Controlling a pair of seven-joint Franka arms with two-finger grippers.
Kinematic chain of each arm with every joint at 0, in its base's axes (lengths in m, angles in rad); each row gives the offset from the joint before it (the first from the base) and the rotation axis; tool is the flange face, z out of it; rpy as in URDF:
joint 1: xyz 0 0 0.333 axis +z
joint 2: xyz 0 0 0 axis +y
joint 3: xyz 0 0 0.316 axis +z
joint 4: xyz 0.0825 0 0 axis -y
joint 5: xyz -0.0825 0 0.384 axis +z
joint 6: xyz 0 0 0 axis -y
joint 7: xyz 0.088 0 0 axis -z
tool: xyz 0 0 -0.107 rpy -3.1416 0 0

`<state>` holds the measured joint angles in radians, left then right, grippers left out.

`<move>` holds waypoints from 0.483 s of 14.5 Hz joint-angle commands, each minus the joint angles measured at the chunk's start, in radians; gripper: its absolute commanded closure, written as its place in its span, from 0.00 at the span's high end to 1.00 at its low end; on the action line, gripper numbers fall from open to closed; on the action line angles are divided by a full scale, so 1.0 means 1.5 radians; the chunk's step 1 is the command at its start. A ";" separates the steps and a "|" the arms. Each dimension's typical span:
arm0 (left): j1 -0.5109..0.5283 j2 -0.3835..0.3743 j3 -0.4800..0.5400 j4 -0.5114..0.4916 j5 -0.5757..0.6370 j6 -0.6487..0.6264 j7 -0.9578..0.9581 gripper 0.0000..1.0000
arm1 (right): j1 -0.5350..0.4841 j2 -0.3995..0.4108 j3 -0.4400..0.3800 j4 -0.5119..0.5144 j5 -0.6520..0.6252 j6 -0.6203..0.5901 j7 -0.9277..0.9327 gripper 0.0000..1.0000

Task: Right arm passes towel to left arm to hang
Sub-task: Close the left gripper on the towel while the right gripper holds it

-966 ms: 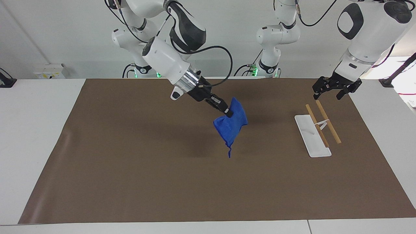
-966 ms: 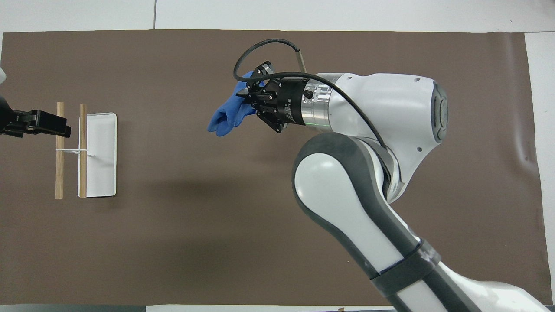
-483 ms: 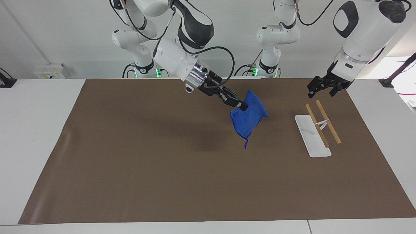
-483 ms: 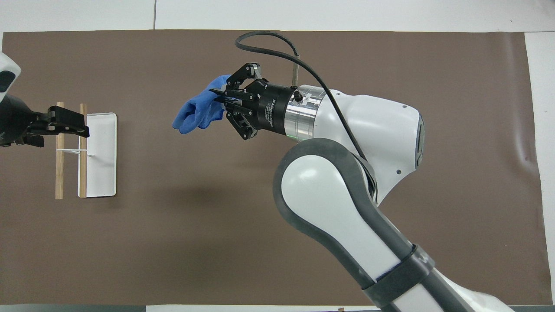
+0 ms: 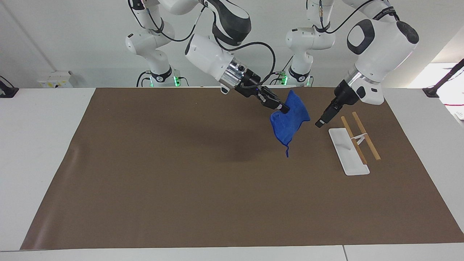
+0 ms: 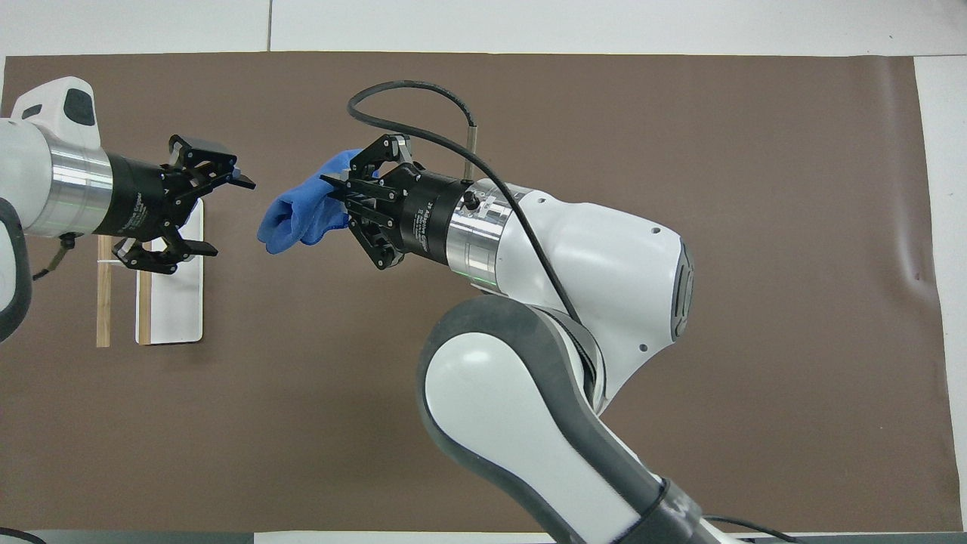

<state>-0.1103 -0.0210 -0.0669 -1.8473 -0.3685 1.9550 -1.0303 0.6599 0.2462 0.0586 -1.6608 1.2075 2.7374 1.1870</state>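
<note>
One towel (image 5: 289, 119) hangs in the air above the mat (image 5: 181, 181), pinched at its top by the right gripper (image 5: 284, 107), whose fingertips are clamped on it so the cloth droops free for taking. Just beside the towel, the left gripper (image 6: 215, 215) stands spread wide, apparently ready to receive it, with the rack (image 5: 357, 139) near the towel toward the left arm's end.

My right tool (image 5: 284, 107) holds the towel (image 5: 290, 121) over the counter (image 5: 181, 181), beside my left tool (image 5: 319, 123) near the rack (image 5: 349, 145).

Left arm (image 6: 45, 189) cut off at overhead edge; towel (image 6: 302, 215) partly hidden under right gripper (image 6: 336, 198).
</note>
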 commanded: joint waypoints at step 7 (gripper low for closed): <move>-0.033 -0.024 0.006 -0.073 -0.079 0.052 -0.355 1.00 | 0.008 0.010 0.004 0.011 0.015 0.024 0.001 0.00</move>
<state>-0.1434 -0.0213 -0.0675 -1.9118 -0.4574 2.0151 -1.5086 0.6750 0.2505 0.0588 -1.6608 1.2078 2.7573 1.1871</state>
